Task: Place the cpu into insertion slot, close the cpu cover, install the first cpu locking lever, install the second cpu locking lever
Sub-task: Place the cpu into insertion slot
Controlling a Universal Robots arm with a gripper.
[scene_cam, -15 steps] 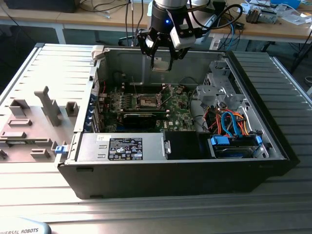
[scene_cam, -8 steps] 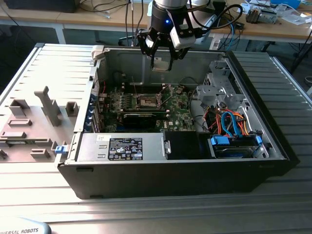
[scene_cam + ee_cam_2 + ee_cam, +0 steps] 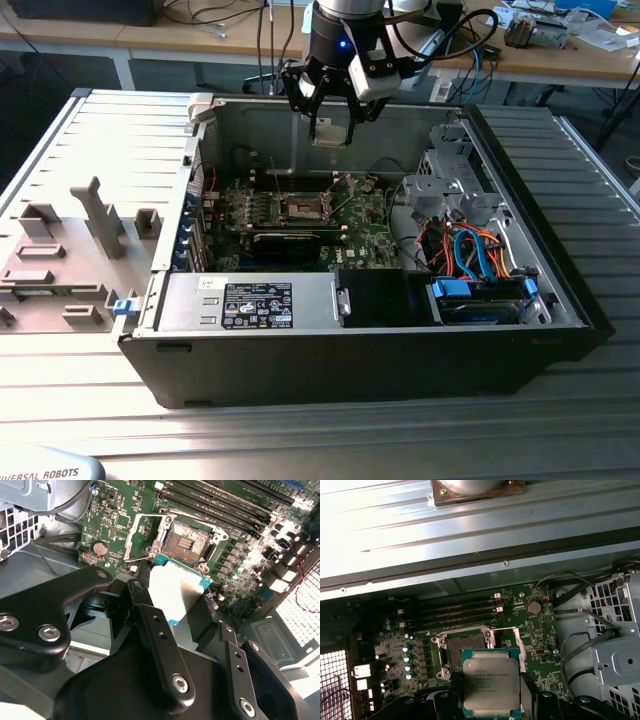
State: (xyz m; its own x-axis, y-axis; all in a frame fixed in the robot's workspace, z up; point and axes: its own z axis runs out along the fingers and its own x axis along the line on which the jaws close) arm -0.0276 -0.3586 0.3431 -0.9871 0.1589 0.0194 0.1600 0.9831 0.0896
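**A:** Where is the cpu (image 3: 491, 685)?

**B:** In the gripper (image 3: 332, 133). In both wrist views the two black fingers (image 3: 156, 630) pinch it by opposite edges. Its silver-grey metal top, with a teal rim around it, faces the first wrist camera.

**A:** Seated yet?

**B:** No. It hangs in the air above the green motherboard (image 3: 372, 218), apart from the insertion slot (image 3: 186, 541). In the first wrist view the chip overlaps part of the socket. It is well above the board.

**A:** And the socket itself?

**B:** It is open, with its dark centre bare. The cpu cover (image 3: 132, 540) is swung up off it. The cover stands beside the socket, on the side of the round coin cell (image 3: 101, 548).

**A:** How does the arm stand?

**B:** In the exterior view it comes straight down from above, with the wrist vertical. The gripper points down into the open computer case (image 3: 575, 300). It is well above the board and over its far middle.

**A:** What lies around?

**B:** Long memory slots (image 3: 455, 612) run beside the socket. In the exterior view a black card (image 3: 290, 240) lies just nearer than the socket. A grey power supply (image 3: 250, 300) sits along the near wall. Orange and blue cables (image 3: 480, 255) are bundled at the exterior view's right. The case stands on a ribbed metal table (image 3: 100, 130), with grey fixtures (image 3: 60, 250) at the exterior view's left.
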